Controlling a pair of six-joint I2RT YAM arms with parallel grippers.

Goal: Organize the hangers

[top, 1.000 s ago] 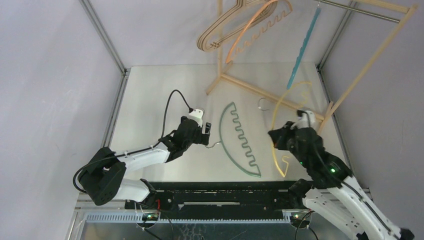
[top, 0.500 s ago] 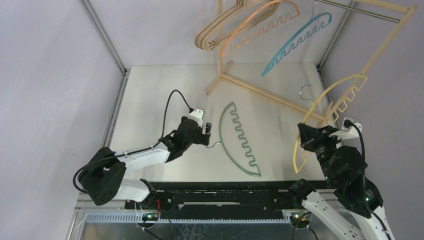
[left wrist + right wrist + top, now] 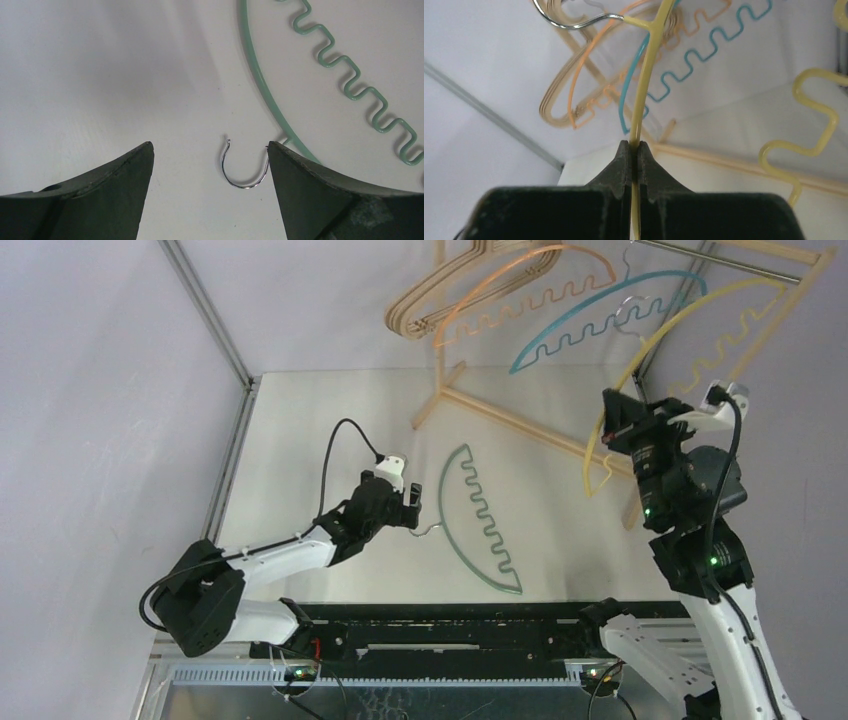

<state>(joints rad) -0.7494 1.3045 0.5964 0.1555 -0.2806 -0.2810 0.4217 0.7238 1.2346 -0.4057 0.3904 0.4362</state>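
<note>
Two claws are at work. The right claw [image 3: 634, 150], high at the right of the top view, is pressed closed on the thin arch of the yellow hanger [image 3: 642, 85] and holds it in the air. This hanger's metal hook [image 3: 574, 22] points toward the blue hanger [image 3: 575, 318]; whether it touches the rod [image 3: 700, 255] I cannot tell. The blue hanger, the orange hanger [image 3: 480, 290] and the wooden hangers [image 3: 415, 300] hang in a row at the top of the frame. The teal hanger [image 3: 257, 80] lies flat on the worktop [image 3: 300, 440] in the middle. The left claw [image 3: 210, 150] is spread wide and low, with the teal hanger's hook [image 3: 240, 184] between its fingers, just beside one of them.
</note>
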